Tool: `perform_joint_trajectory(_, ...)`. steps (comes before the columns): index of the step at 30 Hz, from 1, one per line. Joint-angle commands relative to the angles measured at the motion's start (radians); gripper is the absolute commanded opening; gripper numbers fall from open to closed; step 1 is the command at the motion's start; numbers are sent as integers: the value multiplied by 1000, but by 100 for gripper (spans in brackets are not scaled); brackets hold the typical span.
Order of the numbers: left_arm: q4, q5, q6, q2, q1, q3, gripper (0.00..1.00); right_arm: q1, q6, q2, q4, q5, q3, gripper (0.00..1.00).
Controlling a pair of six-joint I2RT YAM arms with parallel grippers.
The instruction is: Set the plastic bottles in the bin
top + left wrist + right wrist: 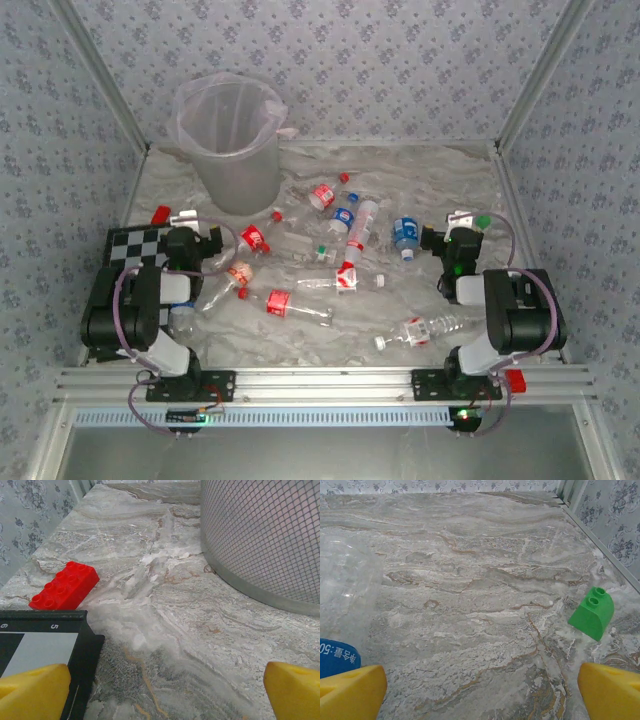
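Several small clear plastic bottles lie scattered over the marble table: a red-label bottle [254, 238], a blue-label bottle [404, 235], a second red-label bottle [285, 303] and a near one [420, 330]. The bin [230, 140], bag-lined, stands at the back left. Its meshed wall [265, 535] rises ahead and to the right of my left gripper [165, 700]. That left gripper [190, 228] is open over bare table. My right gripper [460, 225] is open too, nothing between its yellow fingertips [350, 692]. The blue-label bottle [340, 630] lies just outside its left finger.
A red brick [65, 585] and a black-and-white checkerboard [40, 650] lie ahead and left of the left gripper. A green brick [592, 612] sits ahead of the right gripper by the right wall [615, 525]. Patterned walls enclose the table.
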Motion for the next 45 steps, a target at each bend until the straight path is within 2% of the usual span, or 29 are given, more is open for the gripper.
perform_joint_trajectory(1,29,14,-12,-13,5,5,99,-7,-14,0,-2,-10,12,100)
perform_joint_trajectory(26,30,15,-13,-12,5,6,99,-15,-11,0,-8,-27,15,100)
perform_joint_trajectory(34,18,50,-19,-14,18,10,99,-18,-9,0,-19,-30,20,100)
perform_joint_trajectory(36,-46,69,-9,-35,17,37,99,-10,-8,-33,-34,4,24,100)
perform_joint_trajectory(38,-307,54,-10,-124,15,137,99,-7,18,-161,-347,59,131,100)
perform_joint_trajectory(40,-436,30,30,-215,11,208,99,-33,144,-251,-689,77,284,100)
perform_joint_trajectory(43,-606,-61,43,-327,5,293,99,-27,277,-325,-1005,132,409,100)
perform_joint_trajectory(45,-755,-70,-1,-385,5,363,99,-2,376,-358,-1235,203,493,100)
